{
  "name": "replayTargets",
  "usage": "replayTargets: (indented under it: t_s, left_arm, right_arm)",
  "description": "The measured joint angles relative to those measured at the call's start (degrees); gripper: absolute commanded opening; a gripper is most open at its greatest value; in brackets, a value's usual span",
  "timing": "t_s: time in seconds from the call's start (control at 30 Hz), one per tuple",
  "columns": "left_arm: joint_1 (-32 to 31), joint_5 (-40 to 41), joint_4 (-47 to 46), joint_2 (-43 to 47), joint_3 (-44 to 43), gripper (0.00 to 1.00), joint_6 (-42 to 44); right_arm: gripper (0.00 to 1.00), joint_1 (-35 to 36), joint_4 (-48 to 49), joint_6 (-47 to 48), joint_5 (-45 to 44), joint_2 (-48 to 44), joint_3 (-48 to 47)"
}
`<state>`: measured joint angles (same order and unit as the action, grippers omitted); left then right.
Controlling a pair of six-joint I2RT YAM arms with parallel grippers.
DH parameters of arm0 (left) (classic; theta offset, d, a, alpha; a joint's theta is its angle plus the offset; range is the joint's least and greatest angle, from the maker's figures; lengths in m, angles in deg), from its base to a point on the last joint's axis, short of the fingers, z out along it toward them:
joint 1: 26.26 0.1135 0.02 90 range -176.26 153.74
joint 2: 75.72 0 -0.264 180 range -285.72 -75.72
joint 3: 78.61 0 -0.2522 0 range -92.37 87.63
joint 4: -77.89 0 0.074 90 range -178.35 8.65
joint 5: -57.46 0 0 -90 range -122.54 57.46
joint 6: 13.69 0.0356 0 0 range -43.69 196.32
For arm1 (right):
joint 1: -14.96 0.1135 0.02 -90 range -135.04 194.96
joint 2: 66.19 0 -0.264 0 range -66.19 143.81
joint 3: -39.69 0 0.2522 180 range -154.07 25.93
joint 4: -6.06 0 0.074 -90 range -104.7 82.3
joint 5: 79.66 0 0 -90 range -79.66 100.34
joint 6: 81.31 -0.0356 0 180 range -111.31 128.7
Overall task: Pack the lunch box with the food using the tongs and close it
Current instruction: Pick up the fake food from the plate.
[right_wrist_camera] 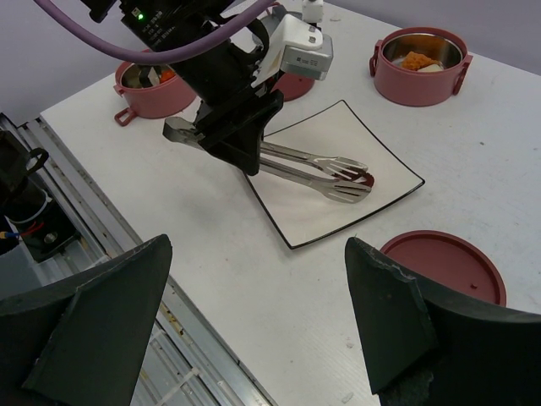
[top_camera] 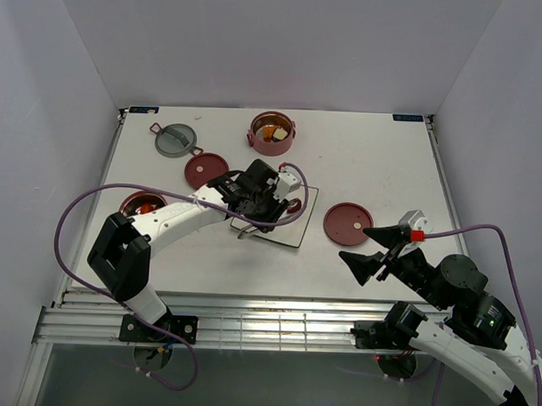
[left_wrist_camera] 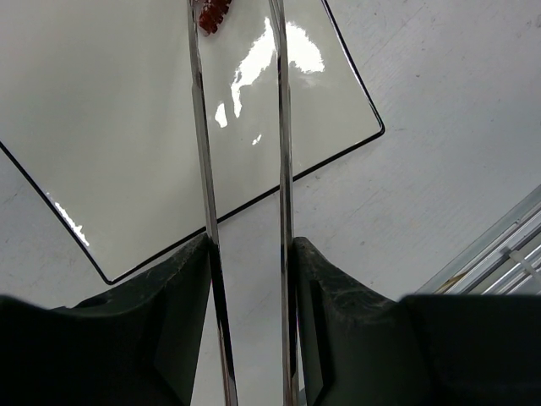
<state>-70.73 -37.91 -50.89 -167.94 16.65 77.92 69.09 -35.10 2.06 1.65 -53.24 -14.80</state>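
Note:
My left gripper (top_camera: 262,207) is shut on the tongs (right_wrist_camera: 321,169), its fingers (left_wrist_camera: 182,283) pressing the two silver arms (left_wrist_camera: 200,127) partly together above the square plate (right_wrist_camera: 338,127). The tong tips sit around a dark red piece of food (right_wrist_camera: 366,178) at the plate's far side, seen also as a dark red piece (left_wrist_camera: 211,14) in the left wrist view. One lunch box bowl (right_wrist_camera: 420,72) holds an orange piece (right_wrist_camera: 416,60); another bowl (top_camera: 144,203) with food stands at the left. My right gripper (right_wrist_camera: 258,313) hangs open and empty above the table near the front right.
A red disc lid (top_camera: 348,223) lies right of the plate, just beyond my right gripper (top_camera: 369,249). A second red lid (top_camera: 206,171) and the grey-green lid (top_camera: 176,139) lie at the back left. Metal rails (top_camera: 249,331) run along the table's near edge.

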Motion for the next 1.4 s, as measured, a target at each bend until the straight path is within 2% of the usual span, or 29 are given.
replayTargets:
  t_s: [0.33,0.6,0.83,0.97,1.1,1.3,1.4]
  left_arm:
    - [0.0,1.51,0.39,-2.25,-0.02,0.49,-0.11]
    - [-0.02,3.5,0.44,-2.25,-0.13,0.51,-0.15]
    - [-0.2,3.69,0.42,-2.25,-0.13,0.42,-0.22]
    - [-0.39,3.48,0.33,-2.23,-0.13,0.32,-0.59]
    - [-0.52,4.31,0.33,-2.14,-0.61,0.16,-1.16]
    - [-0.74,10.84,-1.51,-0.37,-4.04,0.15,-4.04]
    - [-0.33,15.85,-3.58,-0.17,-8.44,0.16,-5.57]
  right_arm:
    - [0.89,0.0,0.0,0.0,-0.02,0.0,0.0]
    - [0.89,0.02,0.0,0.0,-0.04,0.0,0.0]
    - [0.89,0.02,0.0,0.0,-0.17,0.0,0.0]
    - [0.89,0.02,0.0,0.0,-0.2,0.0,0.0]
    - [0.89,0.07,0.0,0.0,-0.2,0.0,0.0]
    - [0.89,0.28,0.0,0.0,-0.22,0.0,0.0]
    - [0.89,0.33,0.0,0.0,-0.22,0.0,0.0]
